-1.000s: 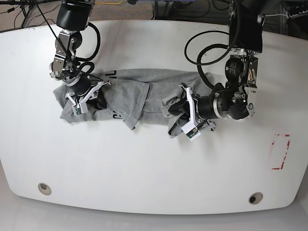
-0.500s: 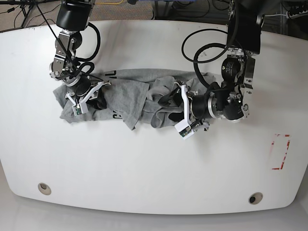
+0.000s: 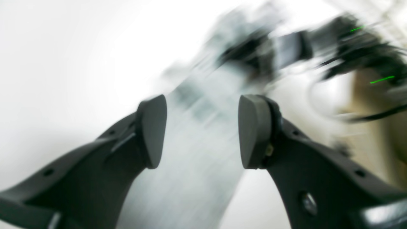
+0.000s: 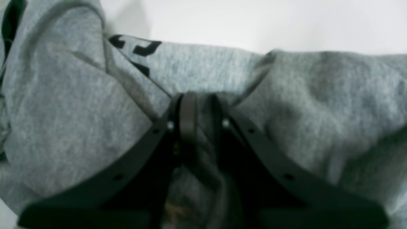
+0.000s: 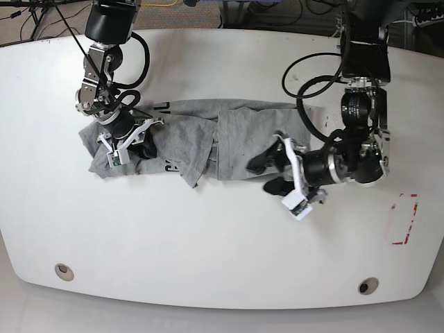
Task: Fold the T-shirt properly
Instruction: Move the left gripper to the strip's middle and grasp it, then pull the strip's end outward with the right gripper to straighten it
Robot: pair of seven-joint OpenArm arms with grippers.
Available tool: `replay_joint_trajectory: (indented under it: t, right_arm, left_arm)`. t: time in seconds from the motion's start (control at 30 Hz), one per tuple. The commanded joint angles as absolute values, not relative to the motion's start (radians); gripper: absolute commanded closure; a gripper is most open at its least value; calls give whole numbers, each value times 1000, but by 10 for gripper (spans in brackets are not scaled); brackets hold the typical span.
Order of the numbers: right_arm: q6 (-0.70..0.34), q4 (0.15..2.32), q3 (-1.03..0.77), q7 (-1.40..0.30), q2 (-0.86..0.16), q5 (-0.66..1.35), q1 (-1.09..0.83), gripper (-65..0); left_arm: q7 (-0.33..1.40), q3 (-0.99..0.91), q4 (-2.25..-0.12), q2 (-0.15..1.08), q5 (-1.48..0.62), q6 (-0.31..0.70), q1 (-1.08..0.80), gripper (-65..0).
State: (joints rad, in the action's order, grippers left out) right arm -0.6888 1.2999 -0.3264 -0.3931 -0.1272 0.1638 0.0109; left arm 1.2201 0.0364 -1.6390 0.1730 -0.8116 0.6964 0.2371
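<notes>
Black block lettering was seen on the crumpled heather-grey cotton T-shirt [image 5: 208, 135], but only fragments could be made out: parts of a few letters by a fold in the right wrist view and a short strip near the upper left edge in the base view, none of them readable as a word. The garment lay bunched in a long band across the upper middle of the white rounded surface [image 5: 173, 236], with one flap folded over toward its centre. The right gripper [image 4: 200, 109] was found with its dark fingers [image 4: 187, 121] clenched on a ridge of grey cloth at the shirt's left end in the base view. The left gripper [image 5: 272, 173] was seen beside the shirt's right end, its fingers [image 3: 152, 130] released and standing apart with nothing between them; the left wrist view was heavily blurred, so whether the tips touched the cloth could not be told. A red outlined rectangle [image 5: 404, 218] was marked on the surface near its right edge, and two round metal-ringed holes [image 5: 64, 271] were set near its front corners. Behind the surface, black cables and a stretch of brownish floor [image 5: 173, 15] were visible.
</notes>
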Motion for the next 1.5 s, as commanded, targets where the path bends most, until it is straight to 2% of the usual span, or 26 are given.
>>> replay_joint_trajectory:
  t: [0.0,0.1,0.3,0.4,0.67,0.77,0.83,0.93,1.07,1.17,1.23,1.47]
  right_arm:
    - [-697,1316,-328,-387,-131,173,24,-87]
    - [-697,1317,-328,-387,-130,173,24,-87]
    - [-697,1359,-325,-389,-125,173,21,-87]
    - [-697,1386,-325,-394,-105,171,22,-87]
    - [-697,1632,-325,-582,-88,173,22,-94]
    - [-697,1733,-331,-659,-51,180,25,-98]
    - [-697,1790,-354,-697,-41,205,31,-128]
    - [-697,1844,-404,-757,-38,265,47,-239]
    - [-697,1854,-507,-835,-41,400,74,-455]
    - [-697,1839,-591,-875,-41,495,90,-566]
    - [-697,1821,-650,-895,-44,562,96,-596]
    - [-694,1690,-751,-941,-147,760,107,-598]
  left_arm:
    - [1205,16,-1623,186,-799,698,246,-331]
    - [1205,4,-1587,203,-757,698,236,-303]
    - [1148,4,-1509,231,-671,698,229,-163]
    - [1086,12,-1442,236,-616,698,223,-122]
    - [906,87,-1145,232,-490,698,236,-119]
    - [878,114,-1076,234,-478,698,257,-119]
    - [857,113,-1055,234,-466,698,259,-119]
    - [826,113,-1046,234,-429,698,259,-119]
    - [799,113,-1013,234,-374,698,262,-119]
    - [773,111,-981,236,-352,698,266,-119]
    - [751,111,-963,246,-346,698,268,-119]
    - [727,114,-941,288,-346,698,286,-119]
